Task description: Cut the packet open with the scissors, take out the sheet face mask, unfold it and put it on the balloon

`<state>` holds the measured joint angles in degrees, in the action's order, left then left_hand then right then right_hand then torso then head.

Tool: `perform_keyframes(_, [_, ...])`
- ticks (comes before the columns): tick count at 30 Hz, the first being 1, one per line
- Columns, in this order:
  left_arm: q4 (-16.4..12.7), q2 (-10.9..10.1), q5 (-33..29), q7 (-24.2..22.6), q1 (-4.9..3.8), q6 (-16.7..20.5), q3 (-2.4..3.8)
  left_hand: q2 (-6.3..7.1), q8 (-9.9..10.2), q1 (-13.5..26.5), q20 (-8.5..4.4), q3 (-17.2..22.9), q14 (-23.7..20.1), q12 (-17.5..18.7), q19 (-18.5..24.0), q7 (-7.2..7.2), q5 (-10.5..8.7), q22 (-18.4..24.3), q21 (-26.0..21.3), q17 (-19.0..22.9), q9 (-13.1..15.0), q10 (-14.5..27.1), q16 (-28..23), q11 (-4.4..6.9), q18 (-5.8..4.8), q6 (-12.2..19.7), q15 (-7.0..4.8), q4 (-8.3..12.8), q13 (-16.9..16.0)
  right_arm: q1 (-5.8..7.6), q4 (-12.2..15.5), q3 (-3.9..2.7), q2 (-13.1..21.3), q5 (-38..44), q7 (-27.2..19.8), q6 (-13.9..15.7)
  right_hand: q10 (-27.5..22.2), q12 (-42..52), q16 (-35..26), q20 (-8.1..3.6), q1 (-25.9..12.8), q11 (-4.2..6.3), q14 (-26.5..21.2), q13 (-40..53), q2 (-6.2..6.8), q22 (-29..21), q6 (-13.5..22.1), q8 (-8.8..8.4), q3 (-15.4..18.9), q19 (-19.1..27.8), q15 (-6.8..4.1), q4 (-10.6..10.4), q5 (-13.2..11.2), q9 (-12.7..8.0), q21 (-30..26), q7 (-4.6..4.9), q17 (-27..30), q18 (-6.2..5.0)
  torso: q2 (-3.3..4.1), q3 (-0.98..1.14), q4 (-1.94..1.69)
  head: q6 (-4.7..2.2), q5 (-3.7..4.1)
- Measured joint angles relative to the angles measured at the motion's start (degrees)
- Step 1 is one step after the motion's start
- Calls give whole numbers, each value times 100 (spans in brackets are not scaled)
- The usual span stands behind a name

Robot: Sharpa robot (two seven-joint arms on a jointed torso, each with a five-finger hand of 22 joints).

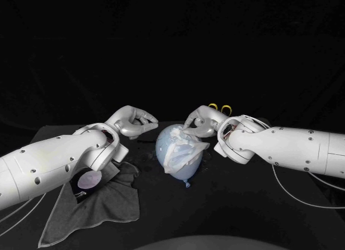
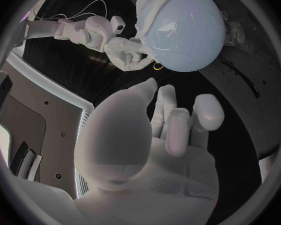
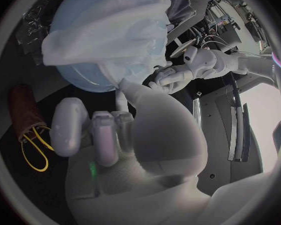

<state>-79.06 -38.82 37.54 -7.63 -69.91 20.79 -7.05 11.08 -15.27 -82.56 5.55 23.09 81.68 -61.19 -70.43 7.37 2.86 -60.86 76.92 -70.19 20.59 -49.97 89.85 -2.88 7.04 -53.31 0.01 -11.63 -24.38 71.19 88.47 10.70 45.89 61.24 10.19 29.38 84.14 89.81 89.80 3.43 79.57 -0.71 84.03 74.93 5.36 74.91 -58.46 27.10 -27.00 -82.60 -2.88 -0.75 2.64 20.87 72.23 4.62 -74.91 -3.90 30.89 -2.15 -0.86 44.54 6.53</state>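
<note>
Cloth (image 1: 97, 208), near left, partly under left arm (image 1: 52, 161). Balloon (image 1: 167, 141) lies near–far, knot nearest, draped by mask (image 1: 184, 156). Left hand (image 1: 133, 122) empty, fingers apart; right hand (image 1: 201, 122) at mask, grip indiscernible.

Nothing legible on the table at the moment: no words, brands, numbers or signs that can be read. The balloon (image 2: 178, 27) and the sheet mask (image 3: 109, 40) draped on it show plain surfaces with no lettering. Down on the grey cloth (image 1: 105, 208), a pale item (image 1: 88, 180) has a dark strip along its edge that might be print, but it's too small and dim to make out.
</note>
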Motion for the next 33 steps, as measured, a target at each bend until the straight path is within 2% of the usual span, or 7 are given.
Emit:
perform_keyframes(4, [-2,-3,-1,-1,0,1,0,0,0,0,0,0,0,0,0,0,0,12,0,15,4,0,0,0,0,0,0,0,-4,-10,15,-1,13,30,-28,148,-12,0,0,-5,6,12,0,1,6,1,-4,108,-206,-5,0,90,-2,6,16,-2,-1,1,1,0,0,11,0])
perform_keyframes(5, [-2,-4,-2,-1,0,1,0,0,0,0,0,0,0,0,0,0,0,12,0,16,4,0,0,0,0,0,0,0,-4,-12,16,-2,16,24,-38,192,-21,0,0,-5,5,21,0,1,5,2,-47,145,-260,-5,-1,114,0,125,17,-44,-1,1,1,0,0,14,0])
perform_keyframes(8, [-4,-6,-3,-1,0,1,0,0,0,0,0,0,0,0,0,0,0,13,0,16,3,0,0,0,0,0,0,0,-5,-18,26,-4,34,-34,-87,362,-22,0,-1,-24,-81,22,-1,2,-12,2,-44,154,-332,13,-1,156,0,204,17,-41,-4,2,1,0,0,19,-4])
perform_keyframes(20, [-5,-9,-25,-2,0,1,0,0,8,0,0,0,0,0,0,0,0,14,0,18,3,4,-6,-4,0,0,0,0,-4,-39,57,-52,93,-470,-298,906,-23,-2,-6,-24,-208,22,-1,1,-8,4,-35,195,-474,14,-1,203,0,274,16,-33,-4,3,1,7,7,10,5])
perform_keyframes(28, [-6,-8,-43,-2,0,0,0,0,21,0,0,0,0,0,0,0,0,15,0,21,4,21,-7,-21,0,0,0,0,-4,-39,-63,-85,90,-665,-385,1169,-32,-3,0,-36,-276,31,-20,-3,-32,2,-1,233,-544,2,-19,225,0,322,16,-49,-1,3,1,10,7,8,11])
perform_keyframes(33, [-6,-9,-49,-2,0,0,0,0,21,0,0,0,0,0,0,0,0,16,0,17,7,21,-8,-21,0,0,0,0,-3,-38,-134,-95,103,-688,-393,1252,-32,-10,0,-45,-308,31,-20,-2,-29,-1,36,276,-575,-8,-19,257,-1,336,15,-32,0,4,2,4,3,13,14])
